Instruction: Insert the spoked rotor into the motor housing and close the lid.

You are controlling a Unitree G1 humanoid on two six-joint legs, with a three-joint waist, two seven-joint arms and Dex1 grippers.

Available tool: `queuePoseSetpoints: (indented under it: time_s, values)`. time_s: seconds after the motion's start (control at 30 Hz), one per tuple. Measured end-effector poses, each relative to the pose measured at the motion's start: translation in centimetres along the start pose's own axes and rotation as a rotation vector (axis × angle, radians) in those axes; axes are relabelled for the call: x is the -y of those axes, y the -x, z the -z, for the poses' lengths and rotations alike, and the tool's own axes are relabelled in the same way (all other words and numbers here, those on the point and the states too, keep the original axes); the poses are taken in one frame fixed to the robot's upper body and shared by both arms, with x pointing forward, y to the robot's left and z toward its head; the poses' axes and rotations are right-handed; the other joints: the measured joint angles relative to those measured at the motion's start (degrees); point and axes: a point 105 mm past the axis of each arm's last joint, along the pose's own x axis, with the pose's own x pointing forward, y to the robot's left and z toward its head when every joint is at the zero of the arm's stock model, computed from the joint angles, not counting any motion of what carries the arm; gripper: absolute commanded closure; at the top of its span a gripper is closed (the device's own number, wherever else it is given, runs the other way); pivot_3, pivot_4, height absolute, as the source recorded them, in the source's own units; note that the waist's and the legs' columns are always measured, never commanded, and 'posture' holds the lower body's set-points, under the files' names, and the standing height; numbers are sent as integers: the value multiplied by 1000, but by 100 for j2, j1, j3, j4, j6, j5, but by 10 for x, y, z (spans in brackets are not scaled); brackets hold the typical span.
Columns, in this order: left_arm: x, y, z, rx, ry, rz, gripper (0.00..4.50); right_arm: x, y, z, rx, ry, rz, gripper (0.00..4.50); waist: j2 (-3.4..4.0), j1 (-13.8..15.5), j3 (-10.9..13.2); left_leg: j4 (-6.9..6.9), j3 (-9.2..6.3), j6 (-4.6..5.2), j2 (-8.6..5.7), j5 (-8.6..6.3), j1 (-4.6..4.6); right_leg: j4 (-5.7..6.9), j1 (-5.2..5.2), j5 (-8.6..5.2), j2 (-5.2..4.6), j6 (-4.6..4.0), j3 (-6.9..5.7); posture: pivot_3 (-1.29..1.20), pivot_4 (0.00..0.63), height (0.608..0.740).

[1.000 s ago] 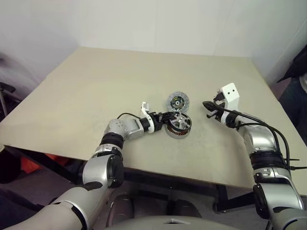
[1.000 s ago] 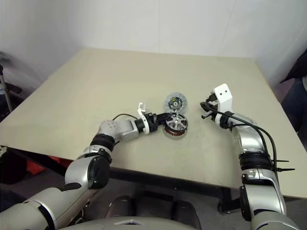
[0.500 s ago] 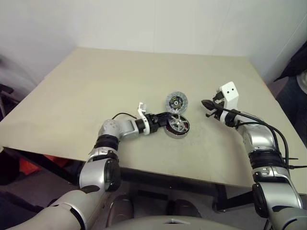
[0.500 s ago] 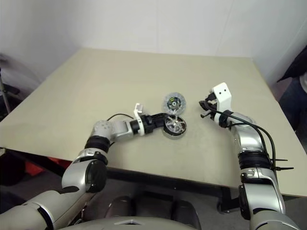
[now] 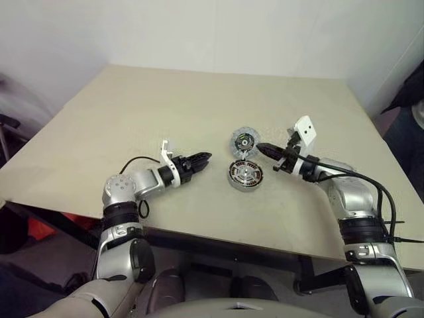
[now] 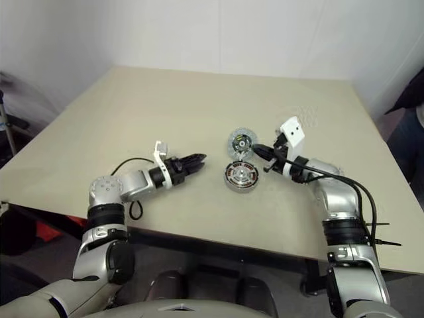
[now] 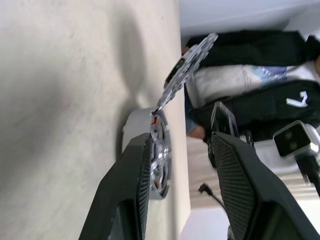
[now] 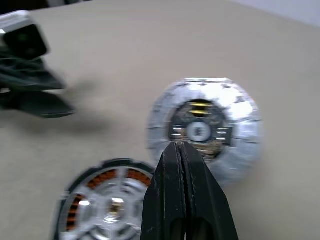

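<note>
We see the round metal motor housing with the silvery spoked rotor seated inside; the flat pale lid lies at its twelve o'clock. Left gripper, at nine o'clock, parted, empty. Right gripper pinched closed beside the lid.

You won't find any readable text, number or brand here. The lid carries only greenish marks at its dark centre, too blurred to read.
</note>
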Motion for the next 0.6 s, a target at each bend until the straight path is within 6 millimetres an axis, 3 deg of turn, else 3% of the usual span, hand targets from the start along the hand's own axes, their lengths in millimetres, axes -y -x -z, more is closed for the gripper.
queuePoseSetpoints:
  time_s: [0.13, 0.27, 0.47, 0.6]
  values:
    - [-4, 2, -3, 39, 4, -25, 2476, -18, -2, 37, -106, -65, -30, 4500, 0, 1, 0, -2, -3, -2, -1, -1, -3, -8, -1, -11, 1, 20, -1, 0, 0, 740]
    - [-10, 6, -13, 101, -4, -59, 2476, -15, -5, 46, -134, -31, 7, 4500, -3, -21, -2, -5, -6, -3, 0, -2, 18, -18, 28, -23, 1, 42, -2, 0, 0, 740]
    - [-16, 7, -11, 110, -1, -80, 2476, -13, 3, 40, -149, 13, -31, 4500, -1, -14, -1, -12, -13, 1, -1, -4, 17, -60, 42, -18, 2, 54, -2, 0, 0, 740]
    - [-18, 10, -15, 126, -9, -90, 2476, -16, 14, -3, -114, 179, -145, 4500, 0, -16, -1, -10, -15, 28, 0, -19, 2, -69, 32, 12, 1, 25, 0, 0, 0, 740]
